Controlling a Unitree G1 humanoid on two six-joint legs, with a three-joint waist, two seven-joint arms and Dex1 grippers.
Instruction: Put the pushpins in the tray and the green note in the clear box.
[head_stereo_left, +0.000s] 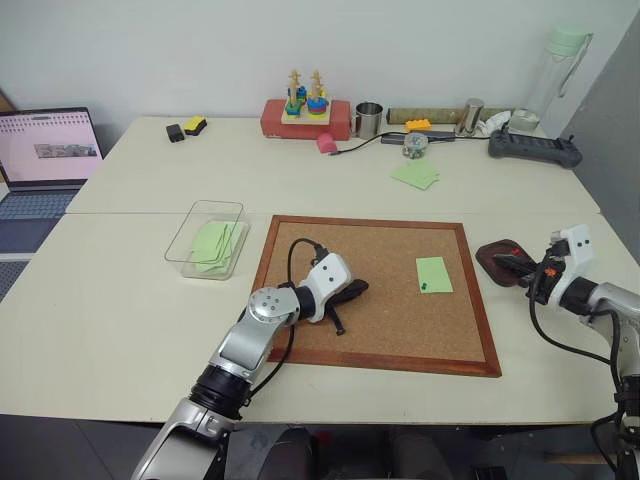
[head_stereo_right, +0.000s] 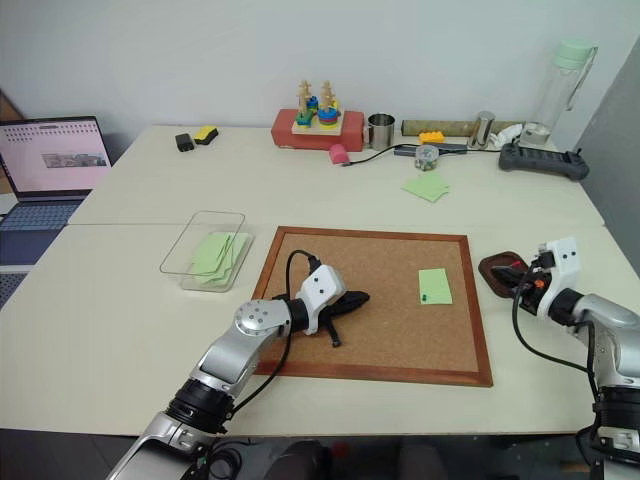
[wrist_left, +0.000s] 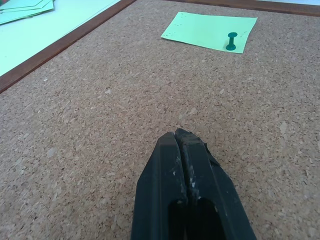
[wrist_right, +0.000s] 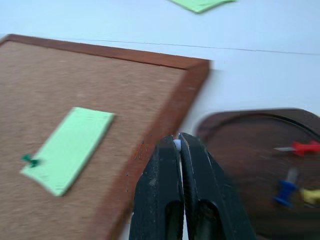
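Head views: left tool (head_stereo_left: 352, 291) clenched on nothing, resting on the corkboard (head_stereo_left: 300, 240) left of centre. The green note (head_stereo_left: 433, 274) lies flat on the board's right half, pinned by one dark pushpin (head_stereo_left: 425, 287) near its lower edge. Right tool (head_stereo_left: 512, 266) sits over the tray (head_stereo_left: 493, 251), just off the board's right frame. The clear box (head_stereo_left: 193, 215) stands on the table (head_stereo_left: 130, 300) left of the board, green notes already inside.

Left wrist view: fingers pressed together over bare cork; the note and its dark pin lie ahead, well apart from the tips.

Right wrist view: right tool clenched on a whitish pushpin (wrist_right: 176, 145), only a pale speck showing between the tips. Tips hang at the tray's near rim; red, blue and yellow pins lie inside.

Judgement: step in hand is dropping the pale pin. Carry the tips fully past the rim before releasing, stay low so the pin does not bounce out.
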